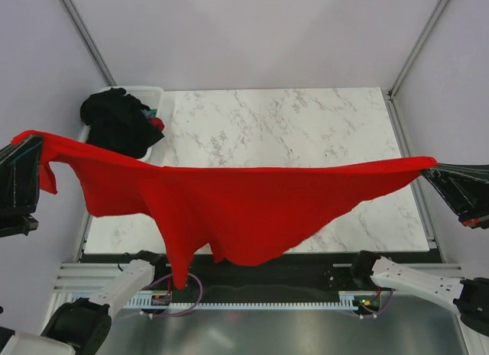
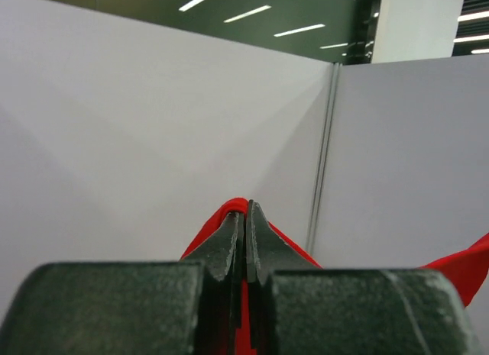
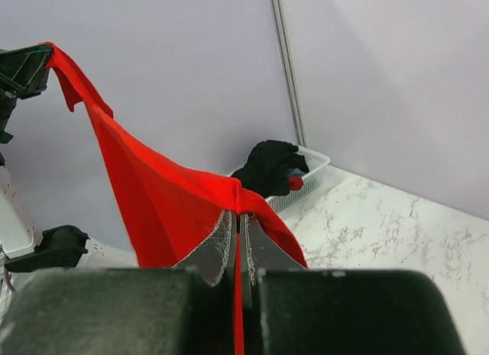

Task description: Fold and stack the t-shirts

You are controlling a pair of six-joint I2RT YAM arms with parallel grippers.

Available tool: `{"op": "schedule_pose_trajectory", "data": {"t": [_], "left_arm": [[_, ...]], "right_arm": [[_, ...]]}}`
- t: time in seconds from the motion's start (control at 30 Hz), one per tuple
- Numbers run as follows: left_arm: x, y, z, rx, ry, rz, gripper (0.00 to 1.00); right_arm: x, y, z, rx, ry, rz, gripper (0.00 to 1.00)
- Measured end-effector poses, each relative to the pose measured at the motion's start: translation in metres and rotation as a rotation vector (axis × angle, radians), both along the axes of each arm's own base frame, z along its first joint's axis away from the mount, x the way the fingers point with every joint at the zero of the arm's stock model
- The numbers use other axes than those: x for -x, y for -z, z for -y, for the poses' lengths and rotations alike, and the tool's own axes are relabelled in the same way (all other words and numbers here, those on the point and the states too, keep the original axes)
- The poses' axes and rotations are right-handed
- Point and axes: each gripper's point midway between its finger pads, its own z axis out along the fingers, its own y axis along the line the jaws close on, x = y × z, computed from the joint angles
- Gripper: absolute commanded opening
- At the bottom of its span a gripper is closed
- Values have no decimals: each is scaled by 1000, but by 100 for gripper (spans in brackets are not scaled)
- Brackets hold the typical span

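Red t-shirt [image 1: 244,210] hangs stretched above the marble table [image 1: 306,133], nine to three o'clock in my top view, left gripper [image 1: 32,145] and right gripper [image 1: 432,168] at its ends; black t-shirts [image 1: 114,122] fill the white tub [image 1: 155,93] at ten. My left wrist view: jaws pinched on red cloth. Right wrist: same, clamped on its edge.

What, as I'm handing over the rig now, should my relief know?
Left gripper: shut on one end of the red shirt.
Right gripper: shut on the other end.
Shirt hangs stretched between them above the table.
Black shirts heaped in the tub.
Nothing folded or stacked yet; all of it is left.
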Motion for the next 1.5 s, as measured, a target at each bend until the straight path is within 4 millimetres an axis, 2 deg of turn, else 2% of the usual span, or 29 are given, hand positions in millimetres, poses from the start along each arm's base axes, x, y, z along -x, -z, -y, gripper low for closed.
{"op": "schedule_pose_trajectory", "data": {"t": [0.07,0.2,0.33,0.43,0.53,0.6,0.67,0.7,0.73,0.77,0.83,0.87,0.9,0.93,0.97,1.0,1.03,1.07,1.1,1.17,1.23,1.3,1.33,1.43,1.5], "left_arm": [[3,-11,2,-1,12,42,2],[-7,-26,11,-10,37,87,5],[-39,-34,23,-23,51,80,3],[-80,-29,33,-35,49,24,2],[-138,-13,48,-54,44,-75,2],[-190,8,61,-72,38,-169,3],[-250,42,77,-102,39,-287,3],[-275,59,83,-116,37,-340,3],[-309,86,91,-135,36,-416,3],[-341,114,98,-154,37,-490,4],[-407,180,108,-188,40,-650,7],[-441,223,111,-202,41,-749,17],[-466,253,111,-210,41,-818,25],[-495,294,111,-214,43,-912,33],[-521,338,111,-216,50,-1008,49],[-541,378,110,-218,60,-1094,58],[-555,420,110,-215,67,-1185,72],[-560,460,106,-217,62,-1276,100],[-556,493,102,-227,53,-1363,100],[-531,550,91,-240,20,-1557,100],[-508,571,85,-261,-15,-1639,100],[-480,570,79,-287,-55,-1685,100],[-470,561,78,-294,-67,-1679,100],[-436,512,82,-312,-92,-1580,100],[-414,485,90,-315,-84,-1499,99]], "right_arm": [[3,-6,5,-7,22,27,0],[3,-15,13,-24,86,61,0],[-14,-18,23,-52,214,44,0],[-39,-14,32,-61,349,-18,0],[-82,0,41,-46,565,-130,0],[-120,18,37,4,728,-219,0],[-155,44,28,83,896,-301,0],[-177,63,20,158,986,-338,0],[-194,77,17,207,1051,-362,0],[-217,96,12,278,1108,-391,0],[-270,144,21,401,1226,-477,0],[-297,172,28,453,1251,-532,0],[-325,204,44,506,1292,-605,0],[-351,237,58,552,1304,-682,29],[-375,269,72,587,1310,-761,62],[-397,300,85,620,1308,-838,86],[-416,329,95,658,1293,-908,98],[-432,355,103,684,1280,-965,98],[-439,373,107,707,1264,-1003,98],[-437,409,108,759,1211,-1083,98],[-423,420,97,773,1152,-1114,98],[-400,416,85,755,1091,-1115,98],[-389,409,78,737,1062,-1103,98],[-357,383,59,631,975,-1042,98],[-342,377,50,569,924,-1020,98]]}}
